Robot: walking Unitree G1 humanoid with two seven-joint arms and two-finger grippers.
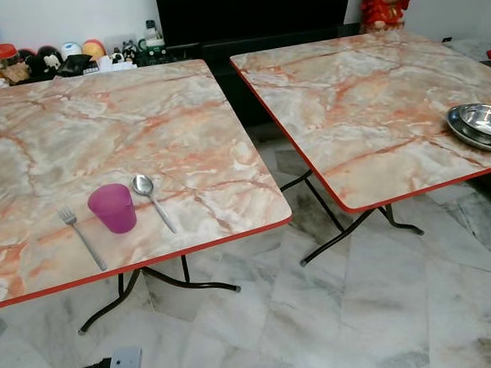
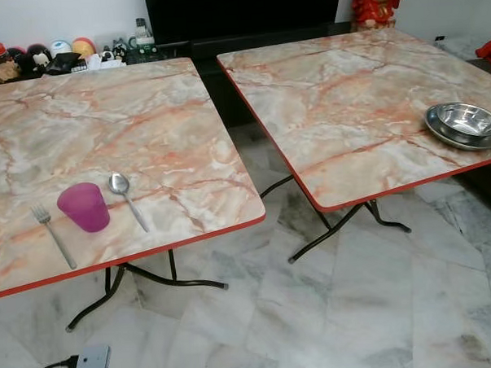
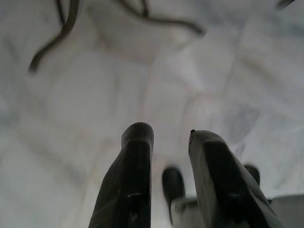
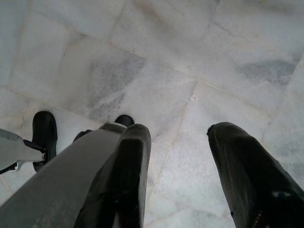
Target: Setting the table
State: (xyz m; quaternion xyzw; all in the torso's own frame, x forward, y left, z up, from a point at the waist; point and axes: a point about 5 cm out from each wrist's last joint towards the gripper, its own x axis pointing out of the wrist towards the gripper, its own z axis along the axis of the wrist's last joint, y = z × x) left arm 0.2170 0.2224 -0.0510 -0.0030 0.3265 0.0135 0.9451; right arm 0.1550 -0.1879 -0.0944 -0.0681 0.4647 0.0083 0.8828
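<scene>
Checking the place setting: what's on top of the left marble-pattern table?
Near the front edge of the left marble-pattern folding table: a silver metal fork, a purple plastic cup, and a silver metal spoon, side by side. The cup's contents can't be seen.

Two marble-topped tables stand apart, an open lane of floor (image 1: 381, 308) between them. On the left table (image 1: 145, 123), a fork (image 1: 81, 237), pink cup (image 1: 113, 208) and spoon (image 1: 152, 200) cluster near the front edge, with bare top behind. On the right table (image 1: 364, 105), steel bowls (image 1: 479, 126) crowd the right edge.
</scene>
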